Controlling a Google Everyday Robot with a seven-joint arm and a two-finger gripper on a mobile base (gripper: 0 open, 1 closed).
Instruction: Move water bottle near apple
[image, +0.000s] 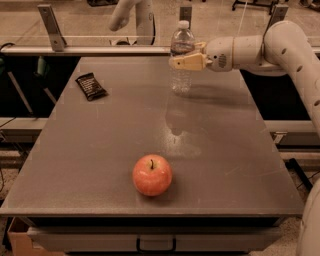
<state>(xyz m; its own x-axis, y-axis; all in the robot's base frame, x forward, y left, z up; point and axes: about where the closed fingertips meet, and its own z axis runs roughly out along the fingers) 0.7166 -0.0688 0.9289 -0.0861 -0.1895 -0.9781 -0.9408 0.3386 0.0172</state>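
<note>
- Plastic water bottle (181, 80) stands upright near the table's (100, 150) far edge.
- My gripper (184, 58) is at its label; clamped or not, I cannot tell.
- Apple (152, 175) sits well apart, near the front.

The grey table (235, 165) carries the apple (152, 175) near its front; the water bottle (181, 80) upright at the back, the gripper (185, 59) against it; a black wrapper (91, 86) back-left.

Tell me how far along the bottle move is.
Done: the hand is at the water bottle, level with its middle. In hand: the grasp; whether it grips yet is unclear. Left: the bottle stands far back on the table, the apple near the front, so the whole carry remains.
</note>
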